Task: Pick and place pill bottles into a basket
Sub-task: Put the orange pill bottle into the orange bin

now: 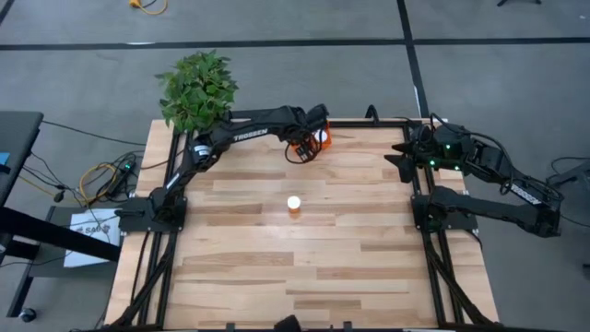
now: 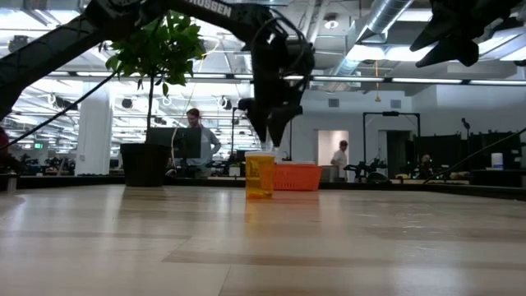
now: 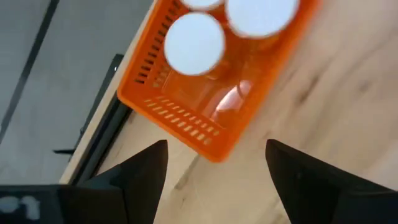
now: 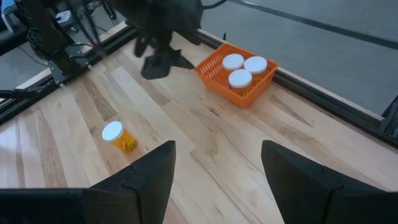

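Observation:
The orange basket (image 1: 319, 140) stands at the table's far edge and holds three white-capped pill bottles (image 4: 240, 78), seen also in the left wrist view (image 3: 194, 42). One pill bottle (image 1: 294, 206) stands upright on its base in the table's middle, also in the low view (image 2: 260, 174) and right wrist view (image 4: 115, 135). My left gripper (image 1: 300, 155) hovers open and empty just on the near side of the basket (image 3: 214, 162). My right gripper (image 4: 217, 162) waits open and empty at the far right (image 1: 398, 157).
A black pot with a green plant (image 1: 196, 88) stands at the table's far left corner. The table's far edge with its black rail (image 4: 323, 93) runs right behind the basket. People show in the room beyond the table in the low view (image 2: 196, 140).

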Robot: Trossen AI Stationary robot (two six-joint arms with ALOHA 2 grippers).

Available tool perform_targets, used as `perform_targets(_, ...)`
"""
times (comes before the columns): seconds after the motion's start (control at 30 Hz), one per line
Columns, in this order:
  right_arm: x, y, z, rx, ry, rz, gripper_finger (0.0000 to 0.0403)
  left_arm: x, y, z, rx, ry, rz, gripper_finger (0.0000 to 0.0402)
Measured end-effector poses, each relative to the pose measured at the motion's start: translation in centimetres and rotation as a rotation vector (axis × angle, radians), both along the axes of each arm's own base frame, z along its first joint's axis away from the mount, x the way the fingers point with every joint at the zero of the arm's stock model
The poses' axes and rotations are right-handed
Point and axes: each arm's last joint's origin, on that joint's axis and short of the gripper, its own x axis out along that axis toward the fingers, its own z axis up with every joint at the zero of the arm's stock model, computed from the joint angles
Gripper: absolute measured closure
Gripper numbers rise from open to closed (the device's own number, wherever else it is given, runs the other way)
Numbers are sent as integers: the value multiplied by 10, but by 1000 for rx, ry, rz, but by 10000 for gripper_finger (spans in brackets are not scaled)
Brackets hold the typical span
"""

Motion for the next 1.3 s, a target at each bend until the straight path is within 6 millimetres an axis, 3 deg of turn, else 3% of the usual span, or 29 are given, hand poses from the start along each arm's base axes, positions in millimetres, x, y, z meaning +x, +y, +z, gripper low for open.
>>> perform_targets(0.37,0,0,0,-4,2,3,171,-3,-53,29,-218,102,-191,139)
perform_targets(0.73,1,1,0,10,-6,31,171,-3,-114,32,-496,134,-281,139)
perform_targets(0.93,1,1,0,10,-6,31,171,3,-152,32,-496,139,-341,139)
perform_targets(1.3,1,1,0,9,-5,32,171,5,-170,29,-437,170,-393,139)
